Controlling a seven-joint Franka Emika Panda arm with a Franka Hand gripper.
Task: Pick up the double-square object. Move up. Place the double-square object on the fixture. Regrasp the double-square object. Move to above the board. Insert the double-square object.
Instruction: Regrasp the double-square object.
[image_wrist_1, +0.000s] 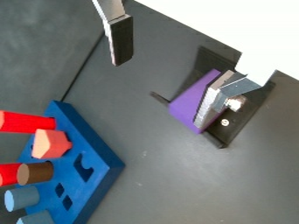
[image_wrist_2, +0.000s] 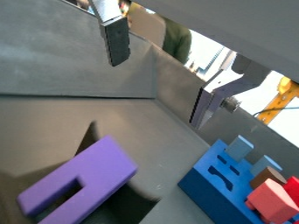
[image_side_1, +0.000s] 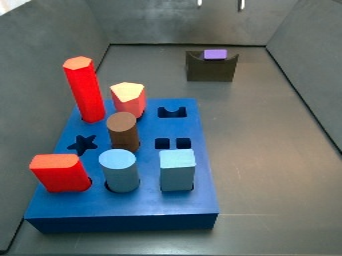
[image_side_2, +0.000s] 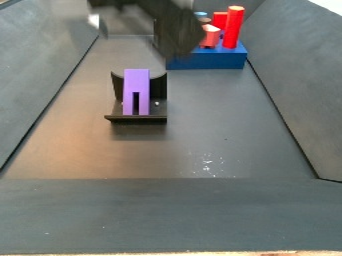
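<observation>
Double-square object (image_side_2: 136, 89), a purple piece with a slot cut into one end, leans on the fixture (image_side_2: 136, 117) and nothing holds it; the desk (image_side_1: 267, 130) is a dark, walled floor that carries everything. Largest on it is the blue board (image_side_1: 134, 200), which a side view shows whole: a tall red hexagonal post (image_side_1: 83, 88), an orange-topped peg (image_side_1: 128, 97), a brown cylinder (image_side_1: 122, 131), a red block (image_side_1: 59, 172), a light blue cylinder (image_side_1: 118, 170) and a light blue cube (image_side_1: 178, 169) stand in it, with open cut-outs between them. That same view shows the fixture only as a small dark shape at the far end, well apart from the board, with the purple piece a patch on top. A side view from the opposite end shows the bracket close up and the slot of the piece clearly, but only a far corner of the board, and a blurred dark mass near the top where the arm is. In a wrist view the gripper (image_wrist_1: 117, 39) hangs above the fixture, with both silver fingers (image_wrist_1: 119, 35) and their pads in sight, spread wide apart; nothing is seen against the pads. Another wrist view shows the slotted purple face (image_wrist_2: 79, 176) large, with a dark bracket part (image_wrist_2: 216, 96) behind it.
</observation>
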